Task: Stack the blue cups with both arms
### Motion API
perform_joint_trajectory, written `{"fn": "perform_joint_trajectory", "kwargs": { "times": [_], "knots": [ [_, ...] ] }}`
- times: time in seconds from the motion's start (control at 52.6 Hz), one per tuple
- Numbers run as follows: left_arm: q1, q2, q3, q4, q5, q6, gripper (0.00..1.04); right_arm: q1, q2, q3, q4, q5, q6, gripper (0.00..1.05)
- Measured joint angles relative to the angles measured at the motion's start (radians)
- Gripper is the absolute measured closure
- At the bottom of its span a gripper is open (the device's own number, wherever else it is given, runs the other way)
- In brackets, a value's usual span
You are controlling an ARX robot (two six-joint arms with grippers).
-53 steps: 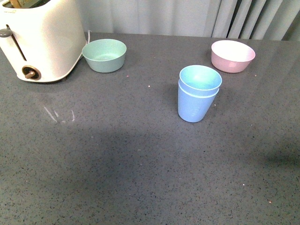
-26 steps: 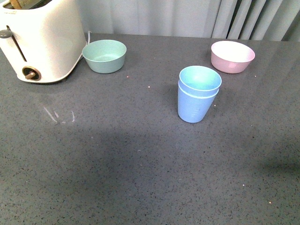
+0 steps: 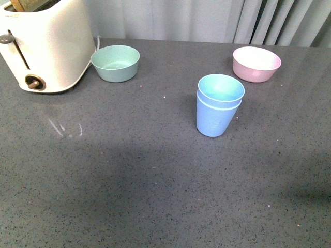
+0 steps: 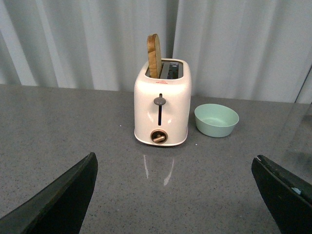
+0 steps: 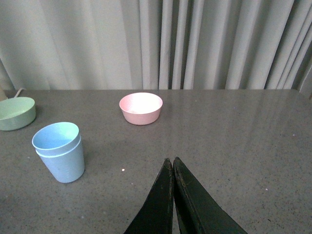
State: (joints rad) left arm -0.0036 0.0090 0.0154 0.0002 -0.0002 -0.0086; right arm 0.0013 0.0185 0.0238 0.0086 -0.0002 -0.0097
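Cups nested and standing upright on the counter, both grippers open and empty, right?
Not quite: the right gripper is shut, its fingers pressed together on nothing, as the right wrist view shows. The left gripper is open and empty. The blue cups are indeed nested and upright on the counter.

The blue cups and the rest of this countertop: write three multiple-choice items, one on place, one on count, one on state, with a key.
1. The mint green bowl stands beside:
A. the toaster
B. the pink bowl
C. the blue cups

2. How many bowls are on the countertop?
A. one
B. two
C. three

3. The blue cups are:
A. apart
B. lying down
C. nested, upright

Key:
1 A, the front view shows the bowl next to the toaster.
2 B, one mint green, one pink.
3 C, one rim sits inside the other, while the left gripper is open and the right gripper shut, both empty.
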Motion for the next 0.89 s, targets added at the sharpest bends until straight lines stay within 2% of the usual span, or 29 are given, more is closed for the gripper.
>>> {"fn": "perform_joint_trajectory", "kwargs": {
  "times": [0.209, 0.38, 0.666, 0.761, 0.894],
  "knots": [
    [0.0, 0.0, 0.0, 0.0, 0.0, 0.0, 0.09, 0.0, -0.011, 0.0, -0.007, 0.0, -0.001, 1.01],
    [0.0, 0.0, 0.0, 0.0, 0.0, 0.0, 0.09, 0.0, -0.012, 0.0, -0.007, 0.0, 0.0, 0.66],
    [0.0, 0.0, 0.0, 0.0, 0.0, 0.0, 0.09, 0.0, -0.012, 0.0, -0.007, 0.0, 0.0, 0.17],
    [0.0, 0.0, 0.0, 0.0, 0.0, 0.0, 0.09, 0.0, -0.012, 0.0, -0.007, 0.0, 0.002, 0.07],
    [0.0, 0.0, 0.0, 0.0, 0.0, 0.0, 0.09, 0.0, -0.012, 0.0, -0.007, 0.0, 0.002, 0.09]
  ]
}}
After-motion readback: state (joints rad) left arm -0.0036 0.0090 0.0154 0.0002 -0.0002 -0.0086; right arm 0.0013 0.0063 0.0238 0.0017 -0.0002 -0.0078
